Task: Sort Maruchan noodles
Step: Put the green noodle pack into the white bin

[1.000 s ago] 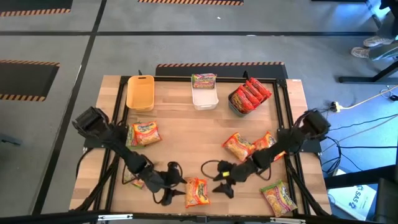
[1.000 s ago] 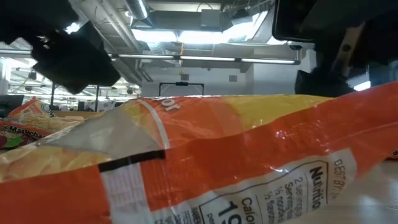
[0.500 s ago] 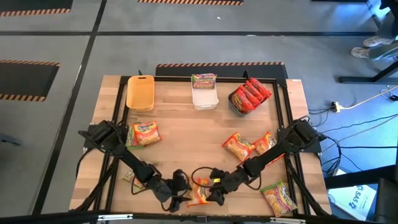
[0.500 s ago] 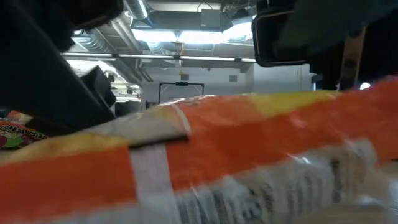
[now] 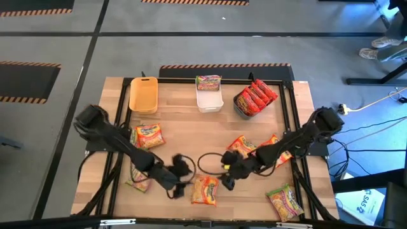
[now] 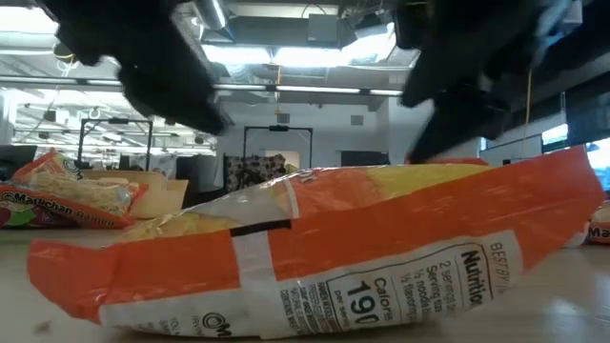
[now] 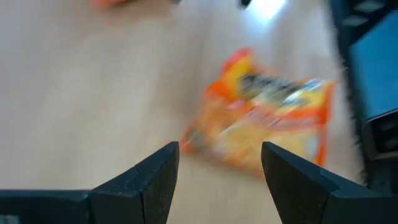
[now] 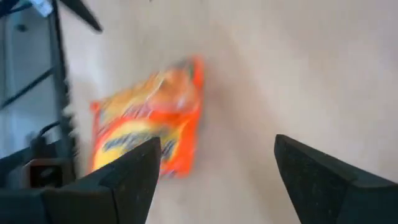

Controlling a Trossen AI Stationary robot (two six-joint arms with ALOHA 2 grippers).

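Observation:
An orange-yellow Maruchan noodles packet [image 5: 205, 189] lies flat on the wooden table near its front edge, and fills the low view [image 6: 315, 257]. My left gripper [image 5: 181, 168] hangs open above the table just left of and beyond it. My right gripper [image 5: 227, 173] hangs open just right of and beyond it. Each wrist view shows the packet [image 7: 267, 124] [image 8: 149, 130] ahead of open fingers [image 7: 217, 165] [image 8: 217, 162] with nothing between them. More packets lie about: orange-yellow [image 5: 149, 135], [image 5: 243, 147], [image 5: 273, 145], and green-pink [image 5: 138, 181], [image 5: 285, 200].
Along the far edge stand a yellow bin [image 5: 144, 94], a white bin [image 5: 209, 100] with a green-pink packet [image 5: 208, 81] at its far end, and a dark grey bin [image 5: 240, 105] holding red packets [image 5: 257, 95]. Black rails frame the table [image 5: 191, 137].
Both grippers went down to the front packet's two ends, then rose and drew back toward the far edge, tipping up from steeply down. The packet was jostled and now lies flat a little farther from the near edge.

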